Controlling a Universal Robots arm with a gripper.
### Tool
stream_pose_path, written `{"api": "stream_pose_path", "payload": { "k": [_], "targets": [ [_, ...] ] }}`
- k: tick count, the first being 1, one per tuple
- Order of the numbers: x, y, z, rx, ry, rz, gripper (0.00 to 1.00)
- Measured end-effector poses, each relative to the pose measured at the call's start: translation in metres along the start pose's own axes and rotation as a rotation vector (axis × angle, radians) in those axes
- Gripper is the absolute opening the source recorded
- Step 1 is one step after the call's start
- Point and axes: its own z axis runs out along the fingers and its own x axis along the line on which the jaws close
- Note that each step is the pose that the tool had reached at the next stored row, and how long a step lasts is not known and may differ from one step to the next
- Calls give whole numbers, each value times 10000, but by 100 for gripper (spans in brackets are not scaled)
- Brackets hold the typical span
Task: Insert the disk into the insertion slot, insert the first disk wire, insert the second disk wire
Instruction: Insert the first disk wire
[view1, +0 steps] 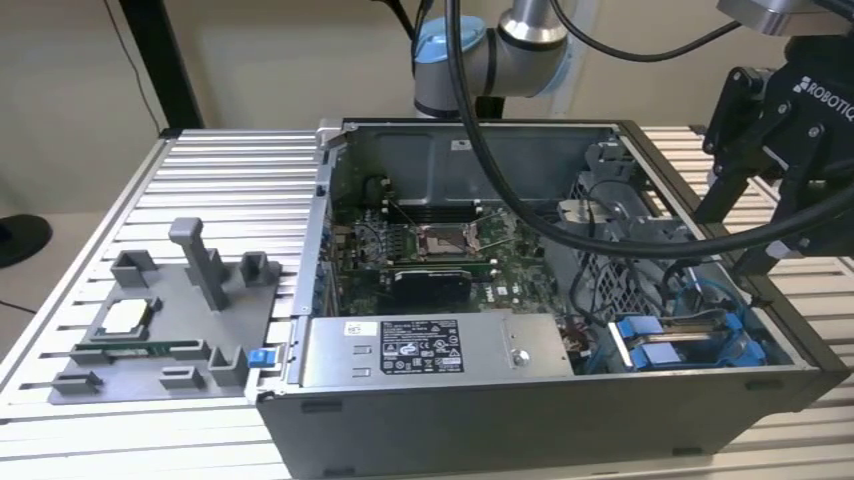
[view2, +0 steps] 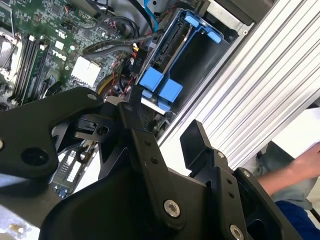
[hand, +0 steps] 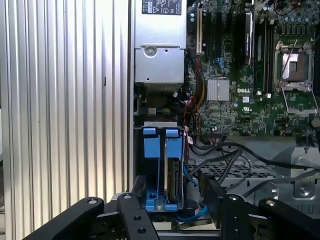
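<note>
A ribbed aluminium bench (view1: 214, 160) carries an open computer case (view1: 534, 420), with a grey parts fixture (view1: 174, 330) lying on the exterior view's left. I hang above the case's front corner. My gripper (hand: 175, 185) is released, the fingers (hand: 138, 192) spread wide with nothing between them but air.

Below them, in the first wrist view, the disk (hand: 172, 175) stands on edge in its blue carrier (hand: 154, 145). It looks already seated in the insertion slot (view1: 681, 340) of the grey drive cage (hand: 235, 172), just beside the power supply (view1: 414, 350). I cannot tell whether it is pushed fully home.

I judge the disk dense for its size, rigid and unforgiving of knocks. The plastic frame around it is lighter and springy, and its two squeeze tabs give under pressure. I would take hold on the blue frame, across its tabs or its long sides, and never on the labelled face or the bare underside.

Black cables (hand: 235, 150) loop loosely over the cage beside the motherboard (hand: 240, 100). They look limp and likely to sag or twist, so the firm place to grip one is the plug body, not the cord
</note>
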Motion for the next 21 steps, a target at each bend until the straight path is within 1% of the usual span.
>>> {"api": "stream_pose_path", "payload": {
  "k": [9,12,14,15,19,21],
  "targets": [
    [0,0,-1,0,0,0,100],
    [-1,1,-21,0,4,0,100],
    [-2,0,-18,5,-1,-1,100],
    [-5,0,-13,20,-1,-2,100],
    [-26,-1,36,136,-2,-6,100],
    [-34,-2,67,170,-3,-9,100]
  ]
}}
